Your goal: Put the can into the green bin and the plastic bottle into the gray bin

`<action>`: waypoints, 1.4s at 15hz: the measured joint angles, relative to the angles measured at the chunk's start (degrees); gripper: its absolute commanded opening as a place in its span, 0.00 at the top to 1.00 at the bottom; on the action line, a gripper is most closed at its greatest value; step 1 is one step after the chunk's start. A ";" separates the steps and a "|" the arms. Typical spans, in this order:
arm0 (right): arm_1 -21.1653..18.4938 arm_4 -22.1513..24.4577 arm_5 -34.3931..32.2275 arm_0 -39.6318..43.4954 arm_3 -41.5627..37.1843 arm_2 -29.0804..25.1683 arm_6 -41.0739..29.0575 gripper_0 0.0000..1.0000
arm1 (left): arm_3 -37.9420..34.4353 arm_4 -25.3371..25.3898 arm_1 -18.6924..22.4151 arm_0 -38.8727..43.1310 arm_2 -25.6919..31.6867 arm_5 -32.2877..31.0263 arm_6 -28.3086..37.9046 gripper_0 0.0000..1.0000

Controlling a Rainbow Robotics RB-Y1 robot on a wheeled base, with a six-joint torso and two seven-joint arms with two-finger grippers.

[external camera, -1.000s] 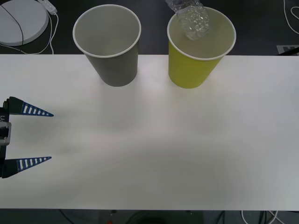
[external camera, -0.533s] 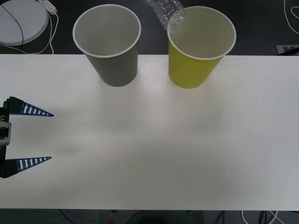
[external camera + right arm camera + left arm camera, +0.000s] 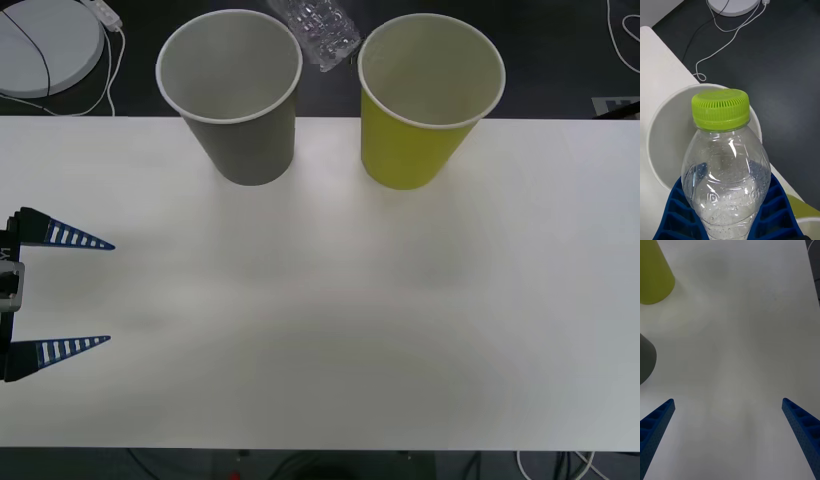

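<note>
Right gripper (image 3: 730, 221), fingers clamped on the bottle (image 3: 727, 168) (lime cap toward the gray bin (image 3: 230, 90)), holds it in the air above the gap between the gray bin and the green bin (image 3: 430, 95). Left gripper (image 3: 105, 293) hangs spread and empty over the table (image 3: 350, 300), nearer the gray bin.

The left gripper (image 3: 105, 293) is showing tapering blue ribbed fingers (image 3: 655, 427) with white slots, a black and grey mount sitting behind them.
</note>
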 measured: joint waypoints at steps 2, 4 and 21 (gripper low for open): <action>2.57 0.11 0.00 -1.46 2.29 1.37 -1.31 1.00 | 0.00 0.00 0.00 0.00 0.00 0.00 -0.01 0.00; 5.67 -0.13 -0.05 -2.39 5.92 1.86 -1.36 1.00 | 0.00 0.00 0.00 0.00 0.00 0.00 0.00 0.00; 14.48 0.99 1.47 -4.46 13.57 1.92 -0.53 0.00 | 0.00 0.00 0.00 0.00 0.00 0.00 0.00 0.00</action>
